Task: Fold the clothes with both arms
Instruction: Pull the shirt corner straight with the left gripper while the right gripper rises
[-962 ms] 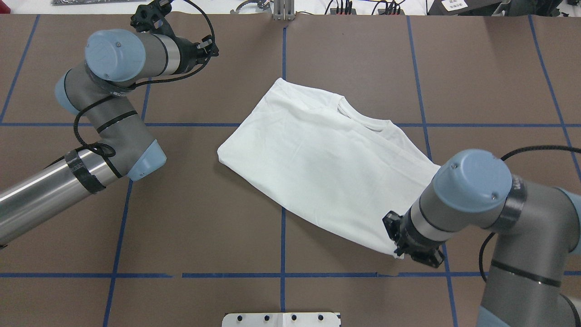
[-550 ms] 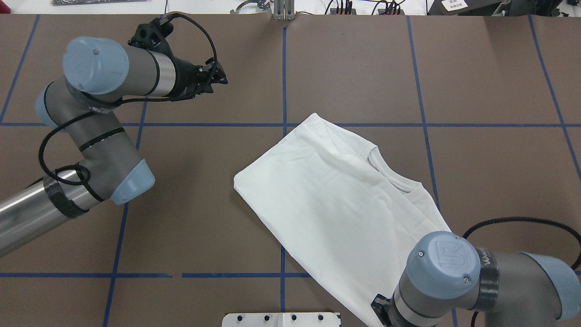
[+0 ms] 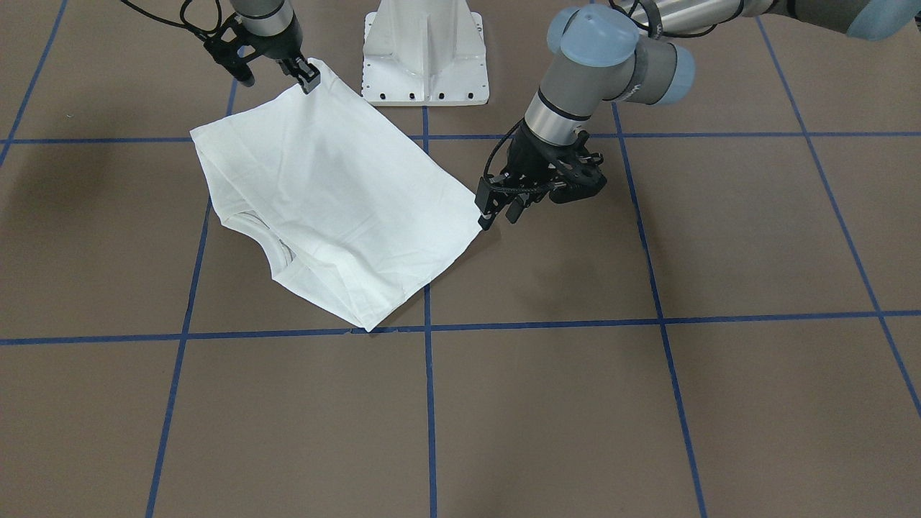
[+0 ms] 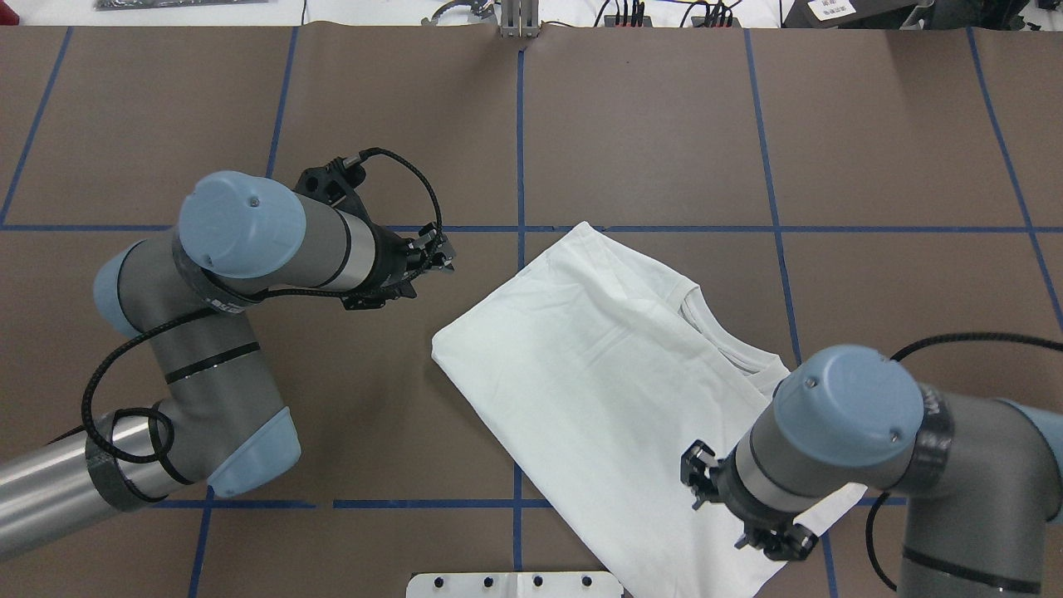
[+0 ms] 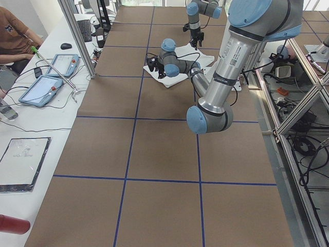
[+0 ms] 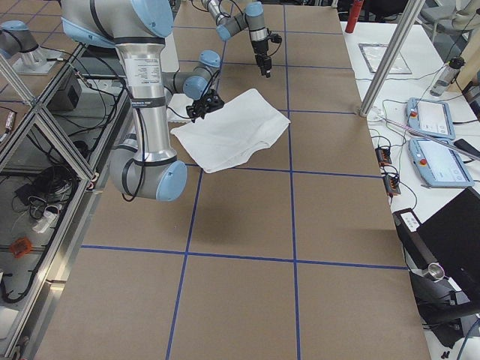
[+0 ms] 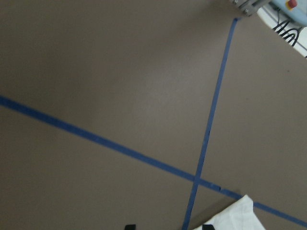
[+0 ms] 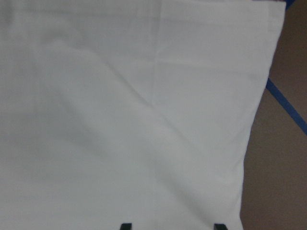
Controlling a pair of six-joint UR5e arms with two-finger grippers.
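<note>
White T-shirt [image 3: 331, 194], folded flat, has been dragged in beside the white base [image 3: 424, 50]. Right gripper [image 3: 275, 72], claws spread, has released its base-side corner. Left gripper [image 3: 500, 216], also spread, has arrived at the corner farther out, likely readying another fold.

Brown table [image 4: 648, 108], ruled into large squares by blue tape lines [image 4: 519, 149]. Spread flat on it, a folded white T-shirt [image 4: 598, 374], neck opening toward the robot's right, straddling the centre tape line. Standing at the robot's edge, near the shirt, a white pedestal base [image 3: 426, 54].
</note>
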